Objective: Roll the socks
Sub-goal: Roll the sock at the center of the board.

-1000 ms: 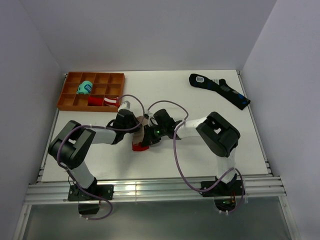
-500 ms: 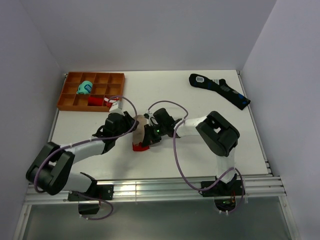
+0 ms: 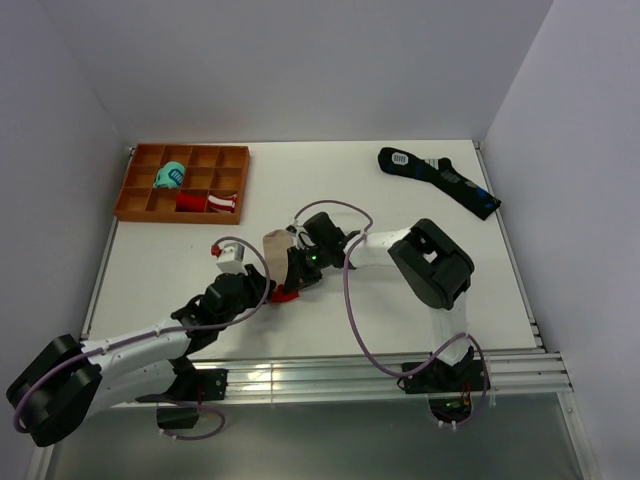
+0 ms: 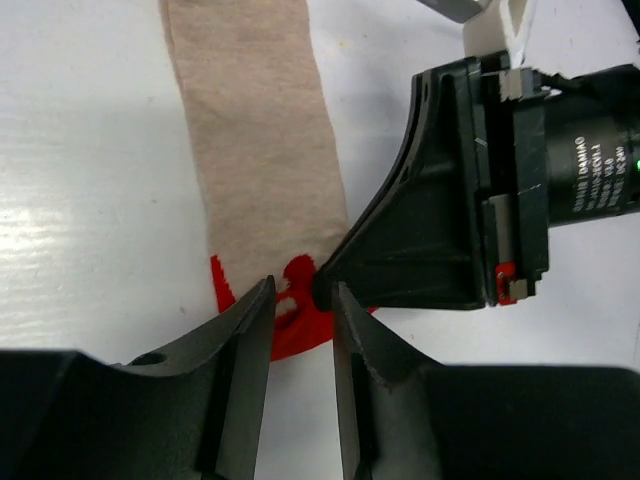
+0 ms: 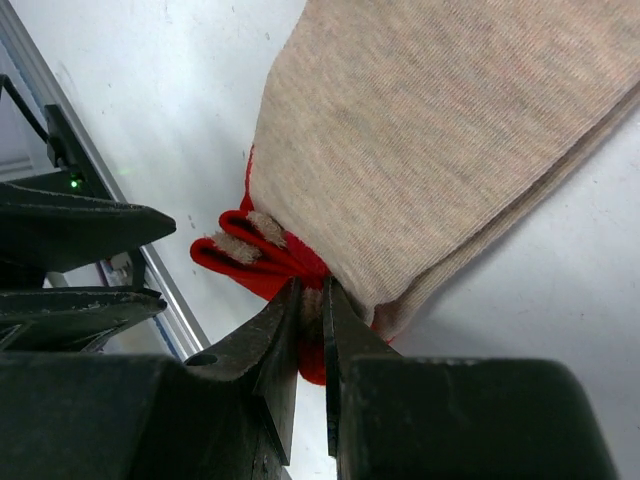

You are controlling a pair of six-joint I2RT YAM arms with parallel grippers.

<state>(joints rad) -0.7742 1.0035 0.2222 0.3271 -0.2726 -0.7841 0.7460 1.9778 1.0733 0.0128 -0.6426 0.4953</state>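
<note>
The socks [image 3: 272,244] lie flat at centre, with the red end nearest the bases. My right gripper [image 5: 310,292] is clamped on that red end, a thin bite only. My left gripper [image 4: 300,290] is empty, jaws slightly apart, just beside the right one. Risks: going in, I could knock the right gripper. I could also catch one layer and skew the roll, or the thin bite could slip.

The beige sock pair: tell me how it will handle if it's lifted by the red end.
Probably floppy: the socks lie flat, and the red end bunches into folds where the right gripper pinches it. Likely light, being thin knit. Lifted, it should drape rather than roll, and the matte knit seems unlikely to slip.
</note>
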